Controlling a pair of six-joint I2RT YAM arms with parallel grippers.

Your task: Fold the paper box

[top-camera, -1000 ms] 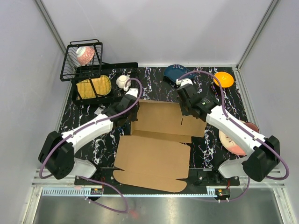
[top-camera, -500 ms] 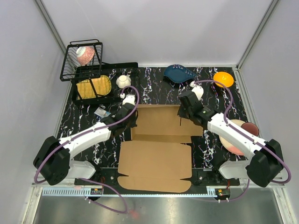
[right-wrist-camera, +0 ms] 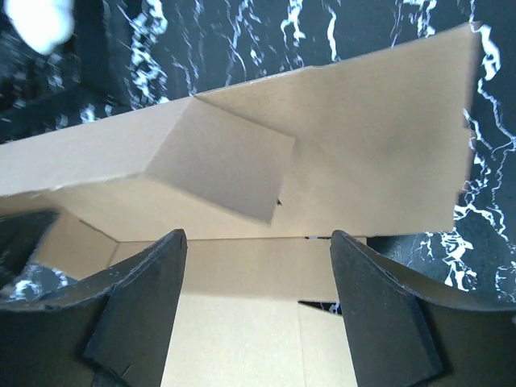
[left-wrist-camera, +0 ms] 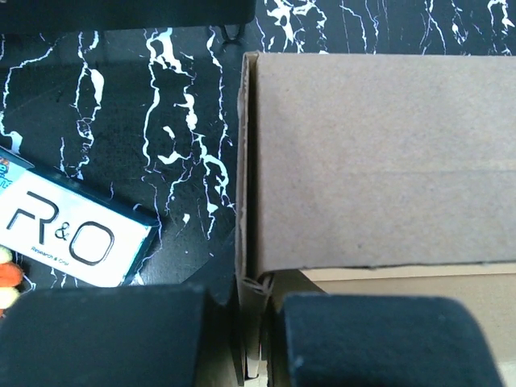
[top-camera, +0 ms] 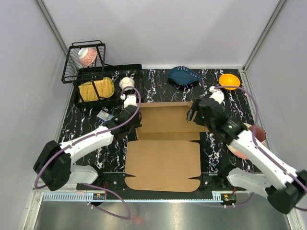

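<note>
Two black padded fingers point(left-wrist-camera: 105, 339) of the left gripper point(top-camera: 135, 120) are pinched onto the left end flap of the plain brown corrugated paper box point(top-camera: 162, 160), the flap's thin edge standing between them. Nearer than both grippers, the box's broad base panel lies flat on the black white-veined tabletop point(top-camera: 211, 151). Beyond the left fingertips the rear panel rises from its crease. The right gripper point(top-camera: 193, 115) sits at that panel's right end, fingers point(right-wrist-camera: 387, 322) spread wide and gripping nothing; ahead of them the right end flap angles inward. Likely step: raising the rear wall and tucking its end flaps. For a clean fold the right fingers should probably close near the flap's crease, and both ends should turn together so the wall does not twist. Left of the left fingers lies a white printed card point(left-wrist-camera: 64, 238); farther off stand a black wire basket point(top-camera: 84, 62) and a dark blue dish point(top-camera: 184, 75).
</note>
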